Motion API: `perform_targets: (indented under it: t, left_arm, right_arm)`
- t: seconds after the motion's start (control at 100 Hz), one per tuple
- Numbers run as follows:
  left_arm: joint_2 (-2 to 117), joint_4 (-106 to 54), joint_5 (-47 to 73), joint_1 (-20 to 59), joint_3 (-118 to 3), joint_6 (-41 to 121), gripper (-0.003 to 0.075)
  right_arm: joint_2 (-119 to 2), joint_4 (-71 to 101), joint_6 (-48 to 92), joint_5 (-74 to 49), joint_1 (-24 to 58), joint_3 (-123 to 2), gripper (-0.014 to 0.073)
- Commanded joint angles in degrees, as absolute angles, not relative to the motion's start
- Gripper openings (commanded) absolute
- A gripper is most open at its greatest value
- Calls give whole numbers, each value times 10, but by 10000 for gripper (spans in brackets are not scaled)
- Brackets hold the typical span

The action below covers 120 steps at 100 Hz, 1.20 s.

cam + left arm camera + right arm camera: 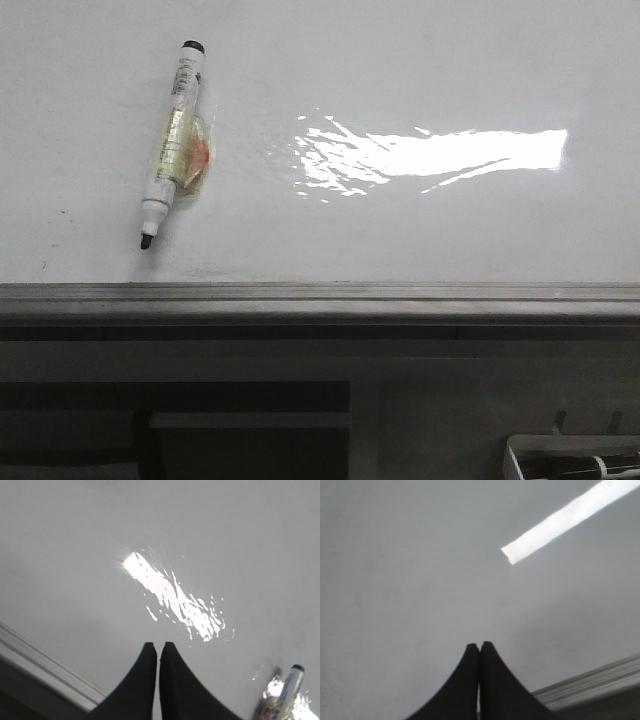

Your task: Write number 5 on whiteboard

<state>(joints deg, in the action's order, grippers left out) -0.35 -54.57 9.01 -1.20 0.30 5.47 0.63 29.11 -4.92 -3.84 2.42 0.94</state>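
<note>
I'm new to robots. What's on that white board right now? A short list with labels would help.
board: whiteboard, glossy, glare patch, grey rim along its near edge
writing: no number 5 visible
pen: marker lying uncapped at the board's left, tip toward the rim
left claw: shut, empty, above the board
right claw: shut, empty
tray: corner visible at lower right

Below the lit surface, dim grey furniture [250, 420] sits in shadow, possibly a cabinet with a white tray [570, 458].

glossy whiteboard [400, 60], grey metal rim [320, 293]
</note>
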Motion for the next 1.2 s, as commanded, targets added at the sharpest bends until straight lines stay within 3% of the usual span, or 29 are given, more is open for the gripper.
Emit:
perform_targets:
  t: [0.0, 0.24, 0.51, 0.62, 0.75, 0.82, 0.9, 0.95, 1.19]
  left_arm:
    - [-20, -614, 55, -7, 12, 57, -20]
    - [-17, -605, 68, -5, -18, 73, -20]
    - [94, -501, 196, -3, -161, 270, -17]
    - [184, -483, 239, 0, -215, 329, 92]
    - [262, -483, 241, 44, -243, 367, 352]
    - [300, -483, 255, 78, -251, 386, 424]
    - [341, -479, 270, 127, -261, 399, 414]
    - [369, -477, 272, 156, -267, 399, 398]
    - [490, -532, 209, 245, -309, 391, 347]
  right_arm:
    - [16, 305, -48, 7, 21, 22, -62]
    - [16, 333, -28, -25, 21, -33, -62]
    - [-40, 292, 222, -224, 21, -193, -60]
    - [-86, 292, 262, -270, 21, -232, -49]
    - [-135, 293, 264, -294, 21, -263, 109]
    - [-156, 299, 264, -299, 21, -273, 242]
    - [-168, 304, 264, -295, 31, -279, 372]
    - [-170, 311, 264, -294, 39, -280, 407]
    - [-170, 311, 265, -294, 55, -280, 408]
